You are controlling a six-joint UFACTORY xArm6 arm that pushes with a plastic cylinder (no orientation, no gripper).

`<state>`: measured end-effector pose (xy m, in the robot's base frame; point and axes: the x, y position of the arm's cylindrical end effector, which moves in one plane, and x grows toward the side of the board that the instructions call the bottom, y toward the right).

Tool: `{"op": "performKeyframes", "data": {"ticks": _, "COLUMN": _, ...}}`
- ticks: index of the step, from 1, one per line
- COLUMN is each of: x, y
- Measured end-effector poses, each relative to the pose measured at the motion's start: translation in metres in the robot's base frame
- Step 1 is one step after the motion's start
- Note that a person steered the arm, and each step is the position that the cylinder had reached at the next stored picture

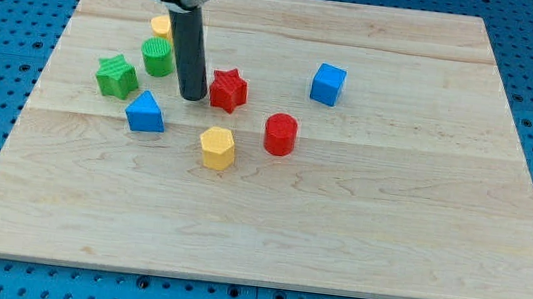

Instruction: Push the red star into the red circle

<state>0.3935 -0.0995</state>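
The red star (228, 90) lies left of the board's middle, toward the view's top. The red circle (280, 134) stands apart from it, down and to the right. My tip (192, 97) rests on the board just left of the red star, close to it or touching it; I cannot tell which. The dark rod rises from the tip to the arm at the view's top.
Wooden board (338, 228) on a blue pegboard. A yellow hexagon (216, 148) lies below the star. A blue triangle (145, 113), green star (116, 76), green cylinder (157, 57) and a yellow block (162, 26) lie left of the rod. A blue cube (327, 84) lies right.
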Motion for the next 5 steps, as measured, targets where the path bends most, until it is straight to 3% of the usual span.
{"op": "performKeyframes", "data": {"ticks": 1, "x": -0.037, "y": 0.014}}
{"op": "performKeyframes", "data": {"ticks": 3, "x": 0.053, "y": 0.073}}
{"op": "performKeyframes", "data": {"ticks": 5, "x": 0.071, "y": -0.02}}
